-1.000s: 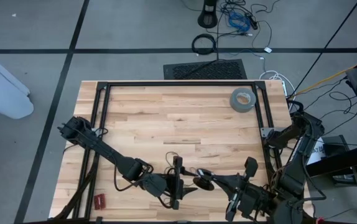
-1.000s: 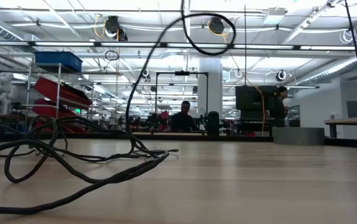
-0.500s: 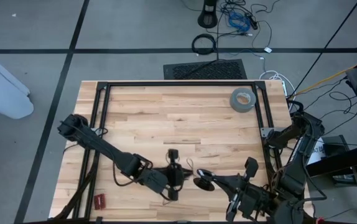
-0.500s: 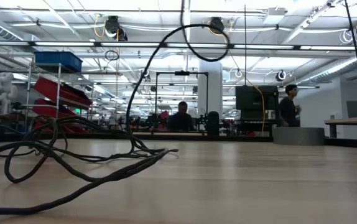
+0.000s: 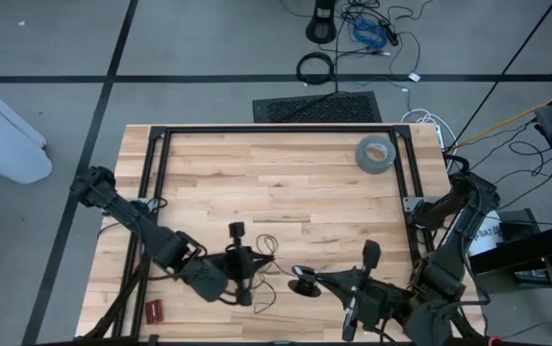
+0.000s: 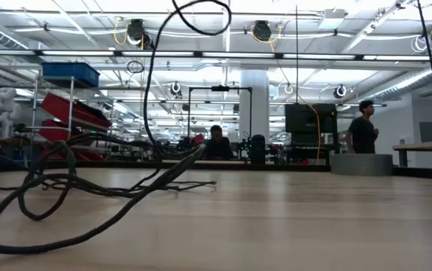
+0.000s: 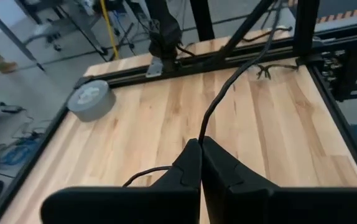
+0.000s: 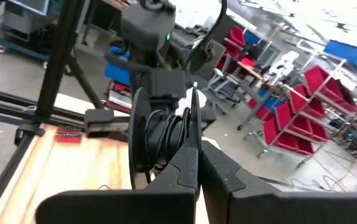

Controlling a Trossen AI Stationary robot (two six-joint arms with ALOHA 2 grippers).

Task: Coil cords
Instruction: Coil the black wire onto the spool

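The cord (image 5: 272, 252) is a very thin black wire. Part of it lies in loose loops on the wooden table (image 6: 58, 192) near the front edge. Another part rises in a high arc (image 6: 150, 68). My left gripper (image 5: 254, 261) is shut on the cord near the table's front middle. Just to its right, my right gripper (image 5: 305, 281) is shut on a small black spool of the cord (image 8: 160, 134). The two grippers point at each other a short way apart. My left gripper pinches a single strand of the cord (image 7: 201, 138) between its two fingertips. From there the strand runs up and away (image 7: 241, 59), clear of the table. My right gripper holds the rim of the spool, with several turns of the cord (image 8: 166, 140) wound on it, between its shut fingers. The spool stands upright at the fingertips, lifted off the table.
A grey tape roll (image 5: 375, 153) lies at the table's far right corner. A black metal frame (image 5: 276, 128) runs round the table's edges. A small red object (image 5: 153, 309) sits at the near left. People (image 6: 363, 128) are in the room behind.
My left gripper has shut on the cord and drawn back toward the table's left edge with it. The raised arc of cord has swung higher and to the left in the low view, and the loops on the table have been pulled into a new shape.
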